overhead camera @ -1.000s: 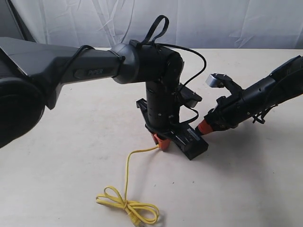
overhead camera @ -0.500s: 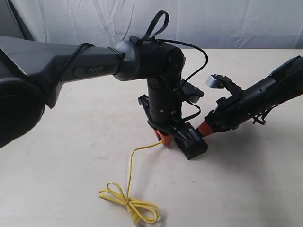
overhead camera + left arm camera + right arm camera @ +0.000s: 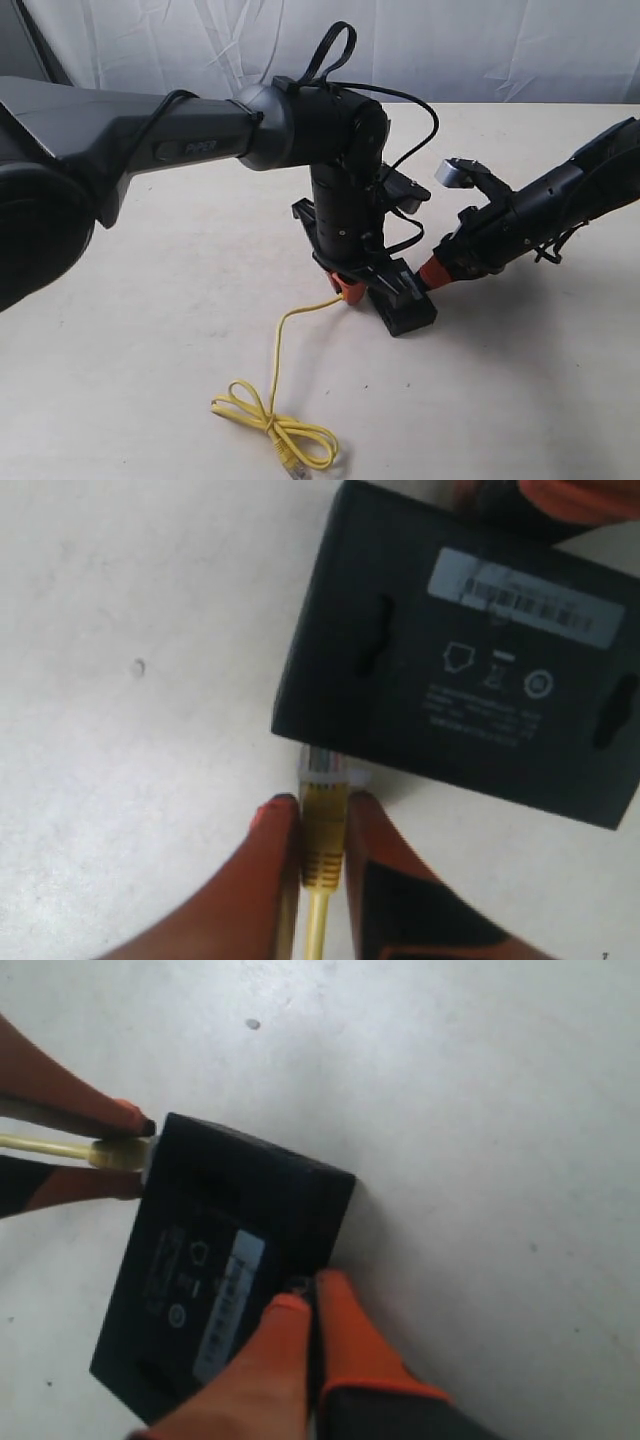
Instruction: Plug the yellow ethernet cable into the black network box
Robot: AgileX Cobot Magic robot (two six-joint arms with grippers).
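My left claw (image 3: 321,808) pinches the yellow ethernet cable (image 3: 322,865) by its plug, aimed lengthwise at the black network box (image 3: 470,660); my right claw (image 3: 312,1300), fingers together, butts its opposite end.

The small flat black plastic network box (image 3: 410,312) is partly covered by the left arm's black wrist (image 3: 345,220). The print on its white label strip (image 3: 525,598) is blurred. Whether the clear plug (image 3: 322,768) of the yellow ethernet cable (image 3: 323,830) sits inside the box cannot be told.
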